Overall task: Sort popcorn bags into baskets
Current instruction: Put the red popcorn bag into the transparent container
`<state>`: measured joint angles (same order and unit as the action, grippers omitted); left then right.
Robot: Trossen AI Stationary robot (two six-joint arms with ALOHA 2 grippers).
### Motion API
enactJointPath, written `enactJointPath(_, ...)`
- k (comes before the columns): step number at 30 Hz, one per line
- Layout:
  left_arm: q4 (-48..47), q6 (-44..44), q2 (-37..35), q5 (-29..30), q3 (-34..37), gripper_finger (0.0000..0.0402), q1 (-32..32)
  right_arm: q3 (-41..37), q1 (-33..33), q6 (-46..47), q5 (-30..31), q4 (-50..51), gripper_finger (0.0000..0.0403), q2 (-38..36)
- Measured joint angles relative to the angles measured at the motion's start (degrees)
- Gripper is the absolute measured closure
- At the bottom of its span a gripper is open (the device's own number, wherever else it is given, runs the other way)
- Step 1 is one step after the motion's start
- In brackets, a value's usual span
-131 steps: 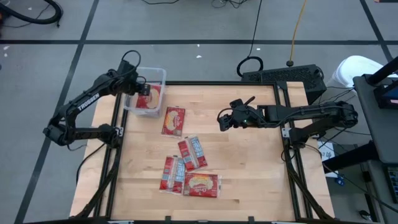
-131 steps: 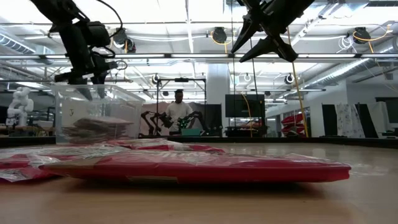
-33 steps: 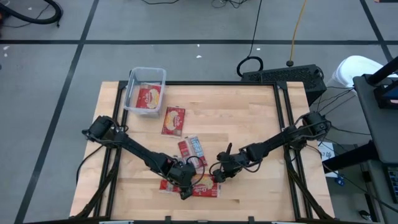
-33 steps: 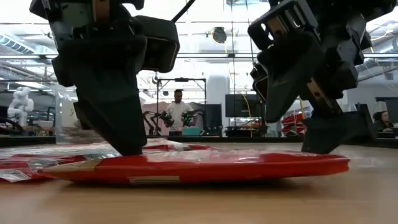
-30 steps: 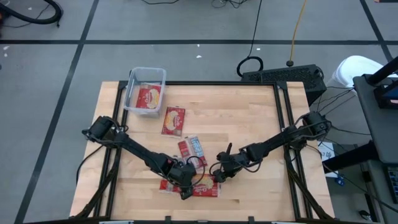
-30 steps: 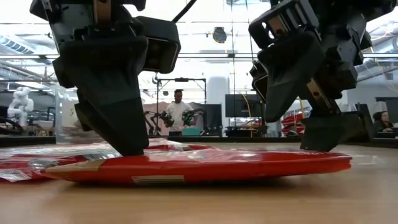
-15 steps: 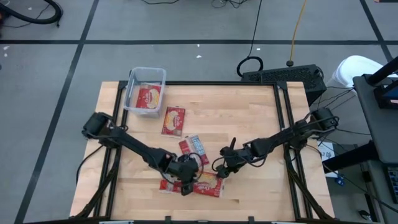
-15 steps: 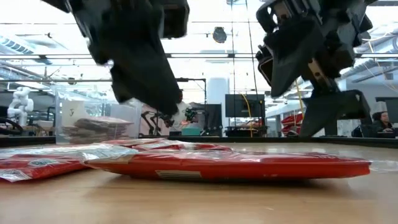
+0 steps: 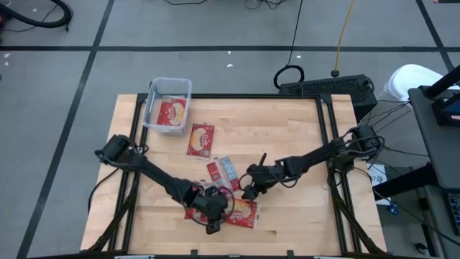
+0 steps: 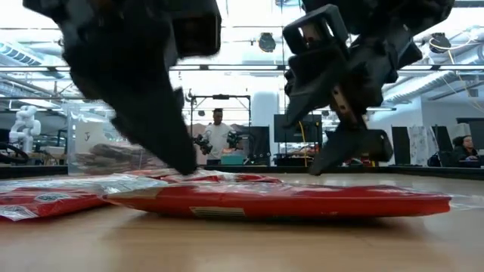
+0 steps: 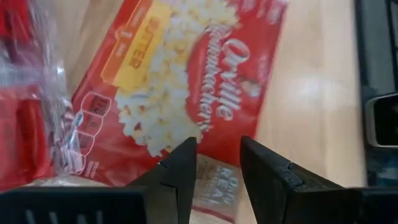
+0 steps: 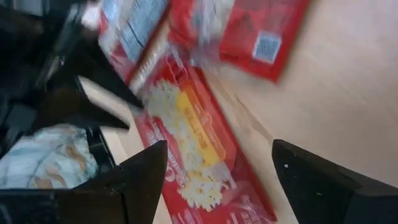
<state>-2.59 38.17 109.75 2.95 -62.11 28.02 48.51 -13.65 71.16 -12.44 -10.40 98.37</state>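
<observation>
Worktop (image 9: 287, 137) mostly bare on right; popcorn bags (image 9: 215, 176) clustered near-centre, one more (image 9: 200, 139) lying just right of basket. Left end effector (image 9: 212, 216) down over near bag (image 9: 241, 212), fingers (image 11: 180, 171) part-open straddling bag's edge, not clamped yet. Right end effector (image 9: 248, 188) part-open, hovering just right of the pile, holding nothing. Risks, as judgement: slick flat film may slip out of an edge pinch; overlapping bags could drag along or come up as a pair; both end effectors close together, so clash possible on lift. Basket (image 9: 154, 90) at far-left corner, already holding at least one bag (image 9: 171, 114) lying flat.
</observation>
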Motion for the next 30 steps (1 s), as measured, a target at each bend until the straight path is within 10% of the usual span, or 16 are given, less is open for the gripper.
enactJointPath(14, 4.99, -4.79, 4.09, -0.02, -0.15, 0.0275, -3.17, -0.04, -4.24, 0.17, -9.48, -9.17, 0.0153, 5.68)
enactJointPath(30, 8.31, -4.35, 4.15, 0.54, 0.07, 0.0275, -4.98, -0.11, -5.23, 0.06, -2.29, -8.21, 0.0383, 5.64)
